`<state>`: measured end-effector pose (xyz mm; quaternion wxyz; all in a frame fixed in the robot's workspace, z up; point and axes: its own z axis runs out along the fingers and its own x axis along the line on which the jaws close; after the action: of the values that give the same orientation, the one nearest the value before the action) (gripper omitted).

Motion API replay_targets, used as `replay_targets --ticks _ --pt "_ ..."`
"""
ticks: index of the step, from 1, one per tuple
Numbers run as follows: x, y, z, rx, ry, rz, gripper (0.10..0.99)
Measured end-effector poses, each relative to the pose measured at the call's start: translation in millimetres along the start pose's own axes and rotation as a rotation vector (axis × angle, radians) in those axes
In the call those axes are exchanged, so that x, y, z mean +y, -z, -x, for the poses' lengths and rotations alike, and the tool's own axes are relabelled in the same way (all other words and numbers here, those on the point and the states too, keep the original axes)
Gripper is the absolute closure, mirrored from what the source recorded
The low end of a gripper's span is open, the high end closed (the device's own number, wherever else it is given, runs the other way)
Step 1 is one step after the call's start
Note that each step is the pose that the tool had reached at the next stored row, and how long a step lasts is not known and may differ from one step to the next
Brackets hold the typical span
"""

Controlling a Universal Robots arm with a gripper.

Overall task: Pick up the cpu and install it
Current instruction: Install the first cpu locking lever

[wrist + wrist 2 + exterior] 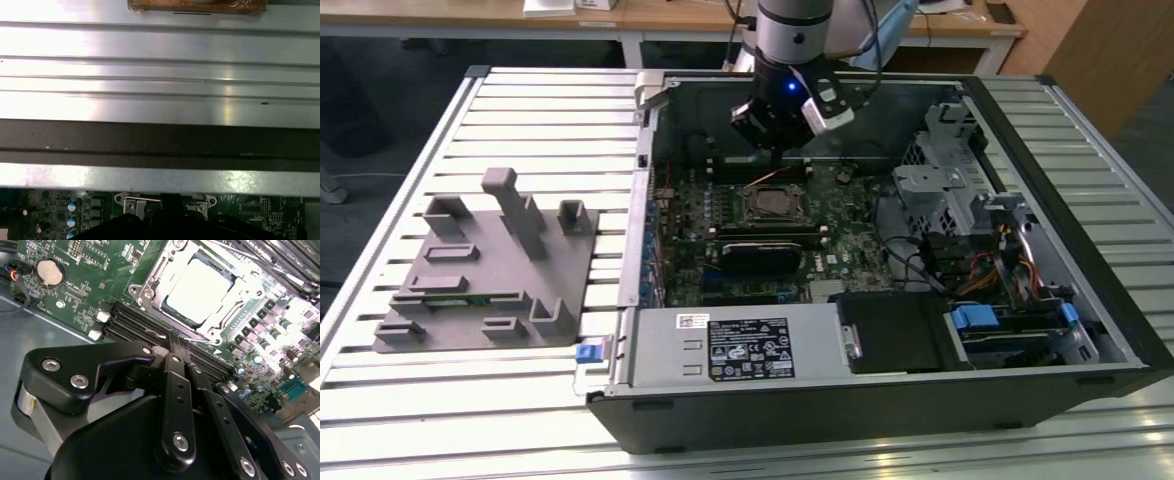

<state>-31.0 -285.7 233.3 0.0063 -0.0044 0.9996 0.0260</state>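
cpu (200, 290) sits flat in the motherboard socket (150, 287), silver top up, square so I see no long axis. Second wrist view: gripper (179, 347) above the memory slots (125, 322) just beside it, jaws pressed together, holding nothing. Exterior view adds the open computer case (1067, 180) on the slatted worktop (520, 100).

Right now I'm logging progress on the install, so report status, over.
Claw shut, empty, above the motherboard. Cpu seated in its socket, retention frame down, lever still up. Nothing in the way.
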Motion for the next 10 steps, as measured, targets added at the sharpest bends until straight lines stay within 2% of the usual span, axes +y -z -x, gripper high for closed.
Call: replay_targets --ticks 10 --pt "1.2 -3.9 4.4 -0.0002 0.0 0.0 0.98"
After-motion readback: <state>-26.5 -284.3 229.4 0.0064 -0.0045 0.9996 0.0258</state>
